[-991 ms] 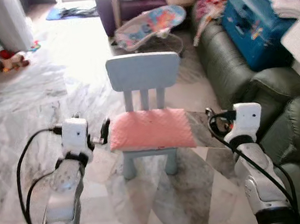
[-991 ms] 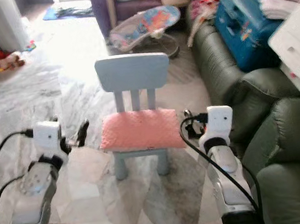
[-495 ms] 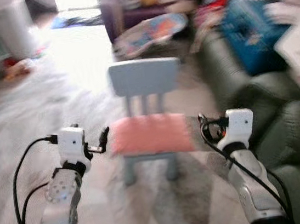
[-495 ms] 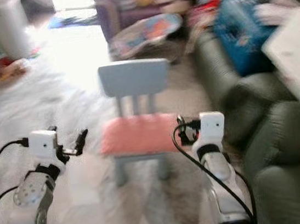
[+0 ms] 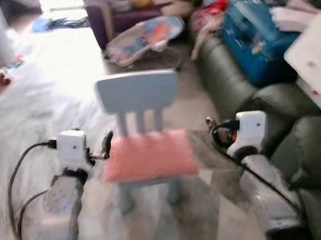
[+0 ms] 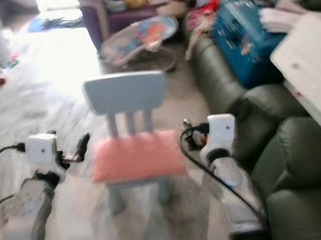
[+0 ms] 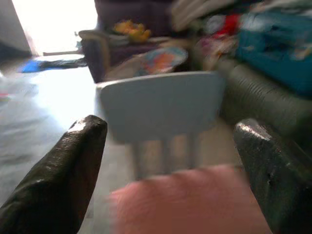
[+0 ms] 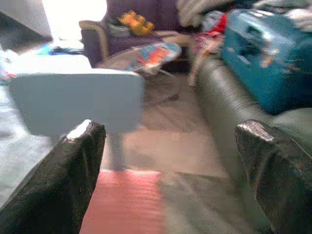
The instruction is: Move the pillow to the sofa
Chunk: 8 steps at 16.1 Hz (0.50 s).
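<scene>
The step in hand looks like the approach, before any grasp. The left tool (image 5: 108,146) hangs just off the pillow's left edge, fingers spread wide. The pink pillow (image 5: 148,156) lies flat on the seat of the small blue chair (image 5: 137,92). The right tool (image 5: 214,132) sits just beside its right edge, likewise spread. Next both should close in on the pillow, lift, then turn toward the green sofa (image 5: 245,85) to the right

1. The pillow (image 5: 148,155) is plain salmon pink.
2. The small chair (image 5: 138,92) is pale blue.
3. The sofa (image 5: 244,79) is dark green.
4. The case (image 5: 253,34) is bright blue.
5. The floor (image 5: 23,114) is grey-veined white marble.
</scene>
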### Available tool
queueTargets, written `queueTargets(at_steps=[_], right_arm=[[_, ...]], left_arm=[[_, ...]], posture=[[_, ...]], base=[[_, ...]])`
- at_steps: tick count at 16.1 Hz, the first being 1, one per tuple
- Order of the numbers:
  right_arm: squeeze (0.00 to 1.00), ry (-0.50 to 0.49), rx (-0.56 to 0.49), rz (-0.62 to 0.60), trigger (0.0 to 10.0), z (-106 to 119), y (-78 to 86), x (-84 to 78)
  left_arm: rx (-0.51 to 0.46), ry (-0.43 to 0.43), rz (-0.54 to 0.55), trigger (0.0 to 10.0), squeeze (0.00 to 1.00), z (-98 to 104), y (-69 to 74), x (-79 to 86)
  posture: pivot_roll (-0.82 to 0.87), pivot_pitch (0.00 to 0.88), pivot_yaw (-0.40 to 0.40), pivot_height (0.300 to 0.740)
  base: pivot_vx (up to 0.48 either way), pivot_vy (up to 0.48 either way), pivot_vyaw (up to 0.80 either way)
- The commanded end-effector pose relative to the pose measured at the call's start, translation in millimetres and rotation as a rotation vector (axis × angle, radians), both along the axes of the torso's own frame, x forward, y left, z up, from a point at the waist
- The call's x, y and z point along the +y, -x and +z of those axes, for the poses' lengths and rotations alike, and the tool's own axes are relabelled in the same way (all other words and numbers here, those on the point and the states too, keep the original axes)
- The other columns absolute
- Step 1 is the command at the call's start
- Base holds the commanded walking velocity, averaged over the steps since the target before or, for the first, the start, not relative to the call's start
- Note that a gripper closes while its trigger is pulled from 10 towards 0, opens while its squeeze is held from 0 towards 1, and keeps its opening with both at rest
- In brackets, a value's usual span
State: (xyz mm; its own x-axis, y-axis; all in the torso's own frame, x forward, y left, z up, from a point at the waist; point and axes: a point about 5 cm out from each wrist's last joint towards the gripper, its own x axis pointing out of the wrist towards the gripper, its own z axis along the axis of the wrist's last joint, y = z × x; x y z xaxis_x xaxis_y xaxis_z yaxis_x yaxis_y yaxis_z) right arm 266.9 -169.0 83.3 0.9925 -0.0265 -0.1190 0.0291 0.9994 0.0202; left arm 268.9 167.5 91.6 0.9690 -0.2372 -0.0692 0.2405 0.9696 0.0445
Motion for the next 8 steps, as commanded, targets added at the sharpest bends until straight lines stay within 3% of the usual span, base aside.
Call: queueTargets(at_steps=[1,4,8], right_arm=[[0.00,-0.003,-0.019,0.012,10.0,4.8,-3.0,4.0],[0.00,-0.003,-0.013,0.006,10.0,3.7,-5.0,2.2],[0.00,0.003,-0.011,0.022,10.0,4.3,-7.0,2.2]], left_arm=[[-0.003,-0.021,0.005,10.0,0.00,2.3,-0.6,5.7],[-0.008,-0.018,0.004,10.0,0.00,3.2,-3.3,4.6],[-0.007,-0.014,0.017,10.0,0.00,3.9,-7.9,4.4]], posture=[[-0.01,0.000,-0.053,0.740],[-0.02,0.000,-0.056,0.740],[-0.02,0.000,-0.059,0.740]], base=[[0.394,0.000,0.00],[0.390,0.000,0.00],[0.337,0.327,0.00]])
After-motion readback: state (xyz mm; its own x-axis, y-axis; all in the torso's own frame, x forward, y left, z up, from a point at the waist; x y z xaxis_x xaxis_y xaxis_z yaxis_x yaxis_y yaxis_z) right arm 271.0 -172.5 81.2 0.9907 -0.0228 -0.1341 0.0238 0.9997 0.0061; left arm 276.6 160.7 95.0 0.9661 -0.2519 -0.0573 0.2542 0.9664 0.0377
